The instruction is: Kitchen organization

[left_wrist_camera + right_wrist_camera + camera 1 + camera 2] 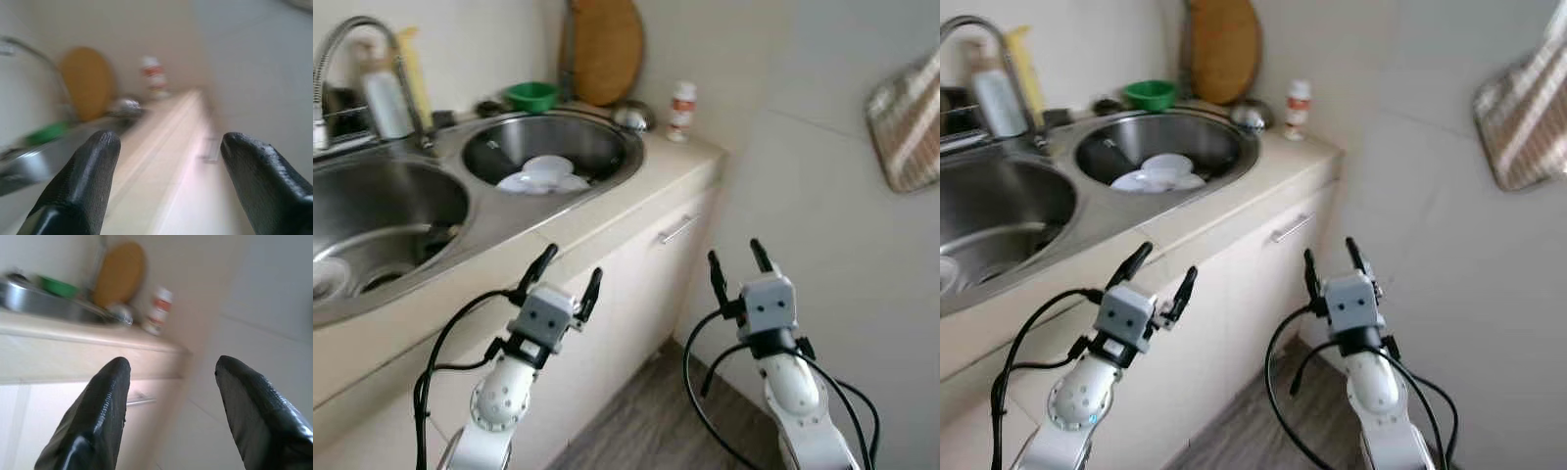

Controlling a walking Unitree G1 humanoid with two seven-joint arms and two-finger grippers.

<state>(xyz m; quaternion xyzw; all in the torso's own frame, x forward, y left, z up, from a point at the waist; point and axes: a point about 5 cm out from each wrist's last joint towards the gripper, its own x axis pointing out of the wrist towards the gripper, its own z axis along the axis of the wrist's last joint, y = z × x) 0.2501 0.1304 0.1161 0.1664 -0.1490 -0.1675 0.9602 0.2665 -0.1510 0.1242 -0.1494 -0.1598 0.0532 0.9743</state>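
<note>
Both arms raised before the worktop (636, 186), left pincer (566, 276) and right pincer (736, 264) released, empty; two sink basins (558, 142).

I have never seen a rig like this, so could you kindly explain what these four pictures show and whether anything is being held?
It is a two-armed robot in a kitchen. Two pictures come from its head, looking down; the two blurred ones look along each wrist's black fingers. The left hand hovers open by the counter edge; the right hand is open before the cabinet. Both hold nothing. White dishes lie in the round sink; a green bowl, wooden board and small bottle stand behind.
</note>
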